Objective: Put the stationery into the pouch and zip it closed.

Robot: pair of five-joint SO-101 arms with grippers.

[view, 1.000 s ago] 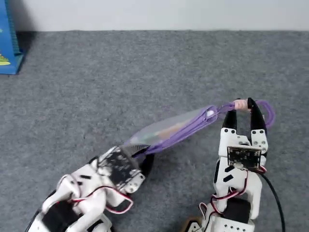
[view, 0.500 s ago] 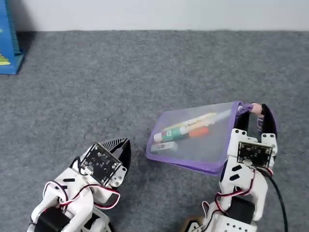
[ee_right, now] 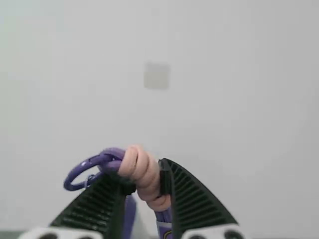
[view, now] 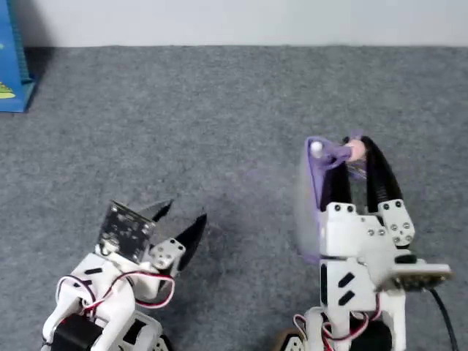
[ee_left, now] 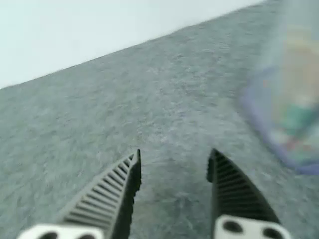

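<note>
The clear pouch (view: 311,208) with purple trim hangs in the air at the right, blurred, with pens showing faintly inside in the left wrist view (ee_left: 291,94). My right gripper (view: 356,152) is raised and shut on the pouch's zipper pull, a pink coil and purple loop (ee_right: 137,172). My left gripper (view: 181,213) stands open low at the left, above the grey carpet, with nothing between its fingers (ee_left: 127,191) and apart from the pouch.
Grey carpet (view: 183,124) covers the work area. A blue box (view: 11,66) stands at the far left edge, and a white wall (view: 241,22) runs along the back.
The left gripper let go of the pouch's end, opened and drew back to the left. The right gripper lifted the pouch by its pull, so it swung from being held stretched out to hanging.
</note>
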